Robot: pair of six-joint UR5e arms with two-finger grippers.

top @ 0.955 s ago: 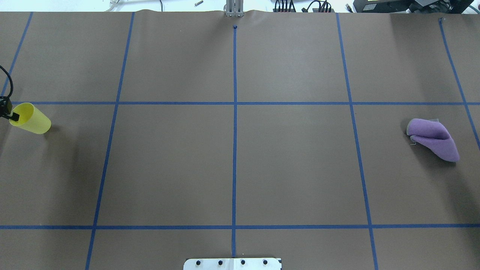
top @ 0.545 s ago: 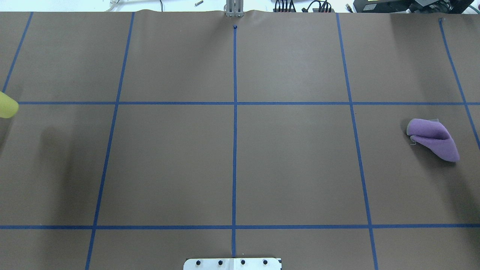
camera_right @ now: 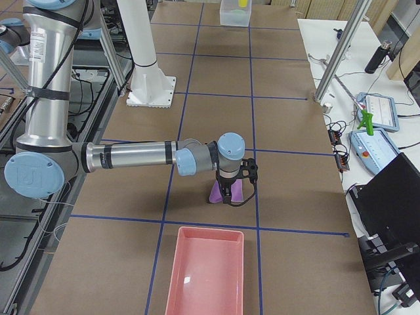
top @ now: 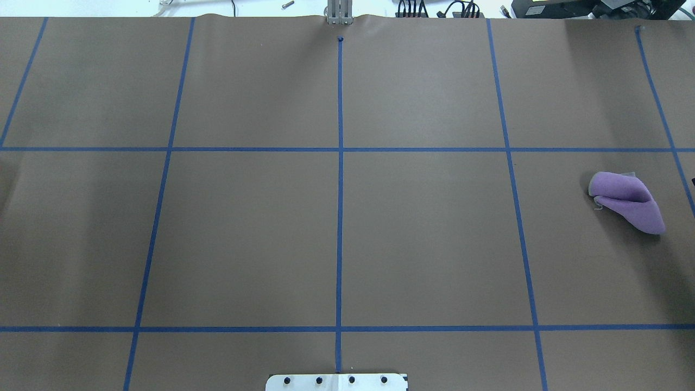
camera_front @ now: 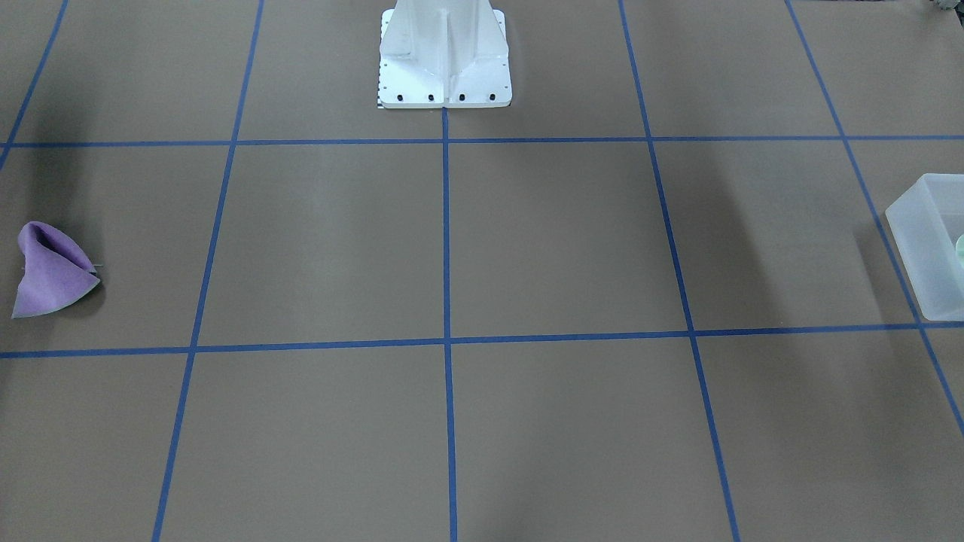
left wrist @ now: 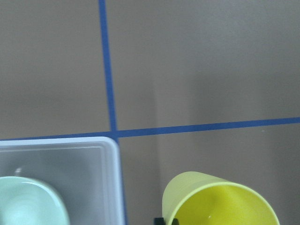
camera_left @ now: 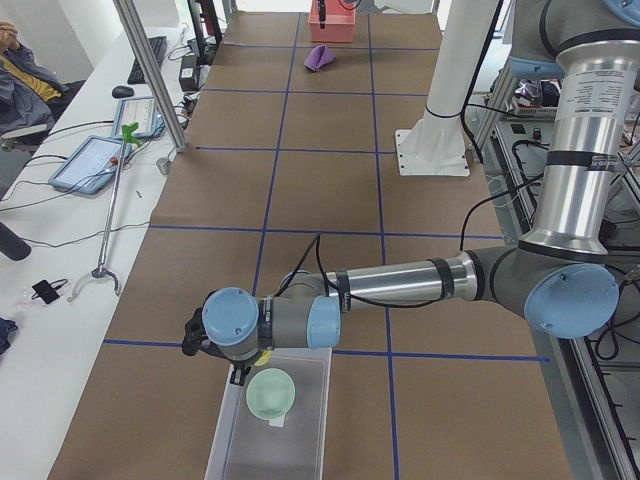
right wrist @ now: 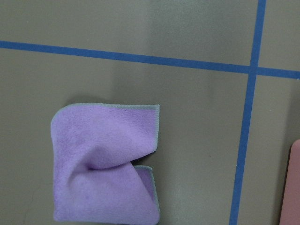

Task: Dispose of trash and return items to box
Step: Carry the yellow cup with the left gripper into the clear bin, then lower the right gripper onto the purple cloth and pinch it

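Observation:
The yellow cup (left wrist: 220, 201) hangs close under the left wrist camera, just outside a corner of the frosted box (left wrist: 112, 154). A black fingertip (left wrist: 166, 220) shows at its rim. My left gripper (camera_left: 232, 368) is shut on the cup at the box's (camera_left: 300, 420) far end. The mint bowl (camera_left: 270, 392) lies inside the box; it also shows in the left wrist view (left wrist: 28, 201). My right gripper (camera_right: 231, 195) hovers over the purple cloth (camera_right: 218, 192); I cannot tell whether it is open. The cloth (right wrist: 103, 168) lies crumpled on the table.
A pink tray (camera_right: 207, 269) lies on the table near the purple cloth (top: 627, 201), at the robot's right end. The white robot base (camera_front: 444, 60) stands at the middle of the table's near edge. Blue tape lines grid the brown table.
The yellow cup and the left gripper's finger moved left and out of the overhead view. The purple cloth has not moved.

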